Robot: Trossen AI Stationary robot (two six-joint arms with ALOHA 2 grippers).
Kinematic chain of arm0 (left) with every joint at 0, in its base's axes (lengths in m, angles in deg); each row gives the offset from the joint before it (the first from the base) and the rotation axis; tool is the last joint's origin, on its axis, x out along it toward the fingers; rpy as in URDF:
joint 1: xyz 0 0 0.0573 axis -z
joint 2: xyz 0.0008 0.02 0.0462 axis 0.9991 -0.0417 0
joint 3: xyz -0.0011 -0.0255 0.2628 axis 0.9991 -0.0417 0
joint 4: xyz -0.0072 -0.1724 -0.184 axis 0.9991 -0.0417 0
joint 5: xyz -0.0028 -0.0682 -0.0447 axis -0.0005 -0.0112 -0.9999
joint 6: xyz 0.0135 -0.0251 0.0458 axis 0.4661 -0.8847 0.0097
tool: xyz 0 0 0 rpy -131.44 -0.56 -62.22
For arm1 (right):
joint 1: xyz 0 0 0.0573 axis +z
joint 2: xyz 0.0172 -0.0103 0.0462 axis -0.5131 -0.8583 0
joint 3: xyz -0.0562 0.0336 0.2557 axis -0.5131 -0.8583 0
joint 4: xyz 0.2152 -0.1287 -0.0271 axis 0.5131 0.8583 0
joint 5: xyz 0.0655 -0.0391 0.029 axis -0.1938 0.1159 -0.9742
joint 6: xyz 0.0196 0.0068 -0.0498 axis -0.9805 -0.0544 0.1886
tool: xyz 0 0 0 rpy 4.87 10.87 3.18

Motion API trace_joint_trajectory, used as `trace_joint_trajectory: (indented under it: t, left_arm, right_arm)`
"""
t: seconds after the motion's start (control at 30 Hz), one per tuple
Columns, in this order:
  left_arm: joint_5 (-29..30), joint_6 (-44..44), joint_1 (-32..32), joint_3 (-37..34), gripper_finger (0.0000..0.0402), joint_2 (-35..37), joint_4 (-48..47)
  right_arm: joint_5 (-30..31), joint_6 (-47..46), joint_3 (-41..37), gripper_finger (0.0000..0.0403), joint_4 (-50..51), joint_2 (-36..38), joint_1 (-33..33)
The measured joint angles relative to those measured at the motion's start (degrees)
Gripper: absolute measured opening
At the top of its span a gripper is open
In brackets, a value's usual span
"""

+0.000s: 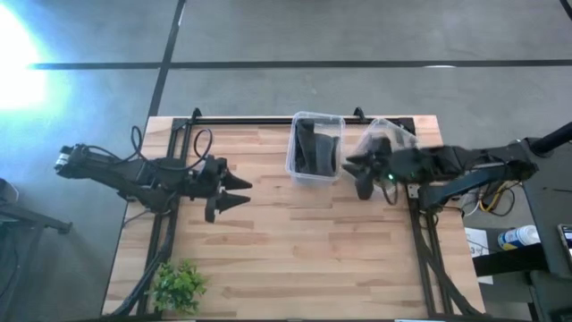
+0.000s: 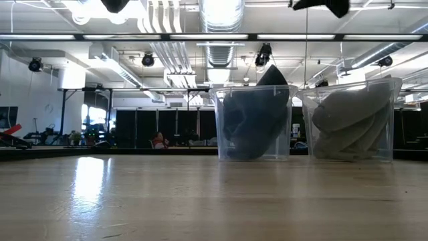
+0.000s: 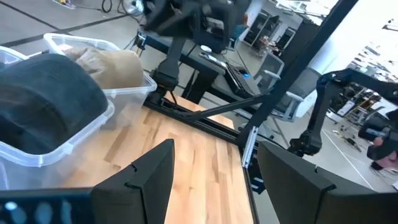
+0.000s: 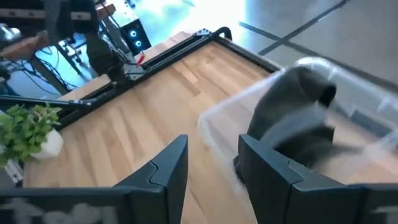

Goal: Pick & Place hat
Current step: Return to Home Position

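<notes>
Just ahead of the right gripper (image 1: pixel 356 176), whose jaws stand moderately apart with nothing between them, sits the left transparent bin (image 1: pixel 291 163), and the black caps (image 1: pixel 313 148) are piled inside it. Behind those jaws, partly under the right arm, is the right transparent bin (image 1: pixel 395 132) with the brown cap (image 3: pixel 111 66) in it. Across the wooden table (image 1: pixel 295 259), the left gripper (image 1: pixel 239 191) hovers with its jaws partly open and empty. They point toward the left transparent bin, which lies well beyond their tips. Off to one side of the left jaws, at the table's corner, stands a small green plant (image 1: pixel 179 284).
</notes>
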Motion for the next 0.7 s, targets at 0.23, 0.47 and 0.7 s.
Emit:
trace_joint_trajectory:
  t: [0.23, 0.47, 0.7]
  left_arm:
    - [-2.33, 1.95, -2.09, -5.7, 0.0225, 3.61, 5.32]
    - [-7.3, 5.78, -2.24, -15.11, 0.0225, 11.13, 14.93]
    - [-7.3, 4.69, -2.28, -23.1, 0.0225, 18.49, 16.47]
  right_arm:
    - [3.85, -5.47, -16.76, 0.0139, -11.09, 12.65, 6.88]
    - [3.83, -8.58, -28.27, 0.0132, -13.51, 23.03, 8.64]
    - [3.1, -19.47, -38.24, 0.0137, -11.65, 33.02, 8.76]
